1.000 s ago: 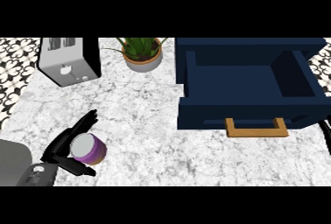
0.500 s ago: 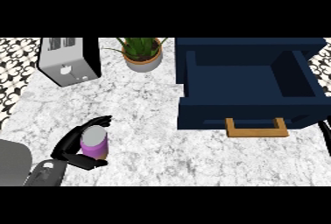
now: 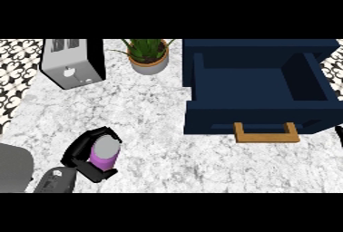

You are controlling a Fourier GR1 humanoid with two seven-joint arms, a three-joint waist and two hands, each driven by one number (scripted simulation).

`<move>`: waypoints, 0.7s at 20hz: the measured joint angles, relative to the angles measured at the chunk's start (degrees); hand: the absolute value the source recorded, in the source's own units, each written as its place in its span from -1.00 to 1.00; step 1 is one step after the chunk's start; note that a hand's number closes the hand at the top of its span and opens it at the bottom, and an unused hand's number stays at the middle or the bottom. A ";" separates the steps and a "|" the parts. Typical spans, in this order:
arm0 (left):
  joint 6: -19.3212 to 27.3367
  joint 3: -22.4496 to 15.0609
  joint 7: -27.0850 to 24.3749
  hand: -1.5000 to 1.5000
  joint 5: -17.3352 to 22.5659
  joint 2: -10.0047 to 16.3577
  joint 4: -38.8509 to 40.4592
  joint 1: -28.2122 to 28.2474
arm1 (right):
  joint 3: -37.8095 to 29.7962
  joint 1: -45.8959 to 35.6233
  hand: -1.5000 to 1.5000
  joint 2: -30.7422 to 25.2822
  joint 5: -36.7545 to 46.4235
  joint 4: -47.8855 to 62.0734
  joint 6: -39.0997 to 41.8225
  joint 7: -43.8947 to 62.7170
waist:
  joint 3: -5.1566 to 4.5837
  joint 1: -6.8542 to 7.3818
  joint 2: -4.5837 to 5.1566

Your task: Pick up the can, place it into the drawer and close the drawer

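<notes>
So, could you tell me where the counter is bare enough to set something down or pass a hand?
The widest bare counter lies mid-view, bordered by the toaster, the plant, the drawer and the left hand curled round the can. Another strip runs in front of the handle. The drawer's inside looks bare too. Tightest: between toaster and plant.

Marble counter (image 3: 154,113): toaster (image 3: 70,63), plant (image 3: 149,54), drawer (image 3: 258,86)
</notes>
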 measured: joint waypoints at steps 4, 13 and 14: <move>8.09 6.52 3.15 1.00 4.34 -2.46 -0.08 -0.93 | -0.21 1.28 -1.00 0.29 -0.26 -0.52 0.45 -0.58 | 0.02 0.04 -0.03; 24.18 13.14 10.70 1.00 9.87 -7.10 -8.95 -2.53 | -1.09 1.33 -1.00 0.36 -1.43 -0.72 0.86 -0.59 | 0.02 0.10 -0.01; 25.21 12.57 12.33 1.00 9.93 -7.68 -11.24 -2.53 | -1.19 1.29 -1.00 0.40 -1.52 -0.93 0.89 -0.49 | 0.02 0.09 -0.02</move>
